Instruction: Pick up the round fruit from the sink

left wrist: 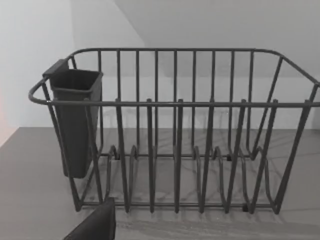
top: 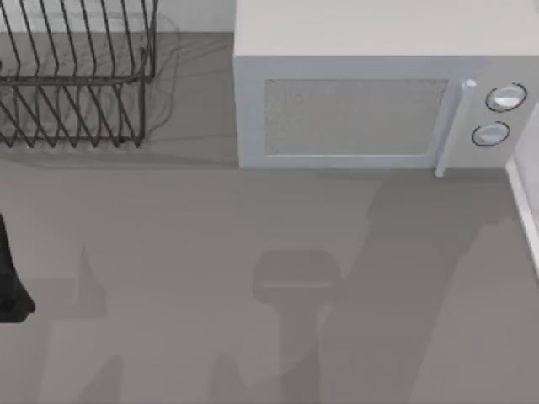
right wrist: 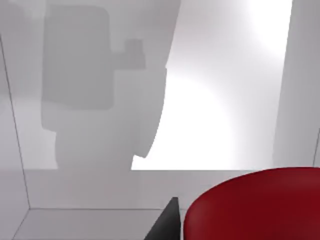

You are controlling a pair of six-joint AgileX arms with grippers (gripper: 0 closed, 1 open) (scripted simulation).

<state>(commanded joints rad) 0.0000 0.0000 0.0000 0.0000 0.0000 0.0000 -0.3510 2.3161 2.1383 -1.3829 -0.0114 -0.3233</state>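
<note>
The grey counter (top: 210,252) carries a white microwave (top: 370,93) at about one o'clock in the top view and a dark wire dish rack (top: 76,76) at eleven (a dark cup (left wrist: 75,120) hangs on its wall). The round fruit (right wrist: 255,205) — glossy red — sits close before the right wrist camera inside the pale sink (right wrist: 100,210). The left arm (top: 13,278) is parked at nine o'clock. Neither gripper's state can be told.

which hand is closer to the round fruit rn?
Right. The round fruit looms large in the right wrist view, inside the pale sink. The left arm sits at the table's left edge, facing the dish rack.
</note>
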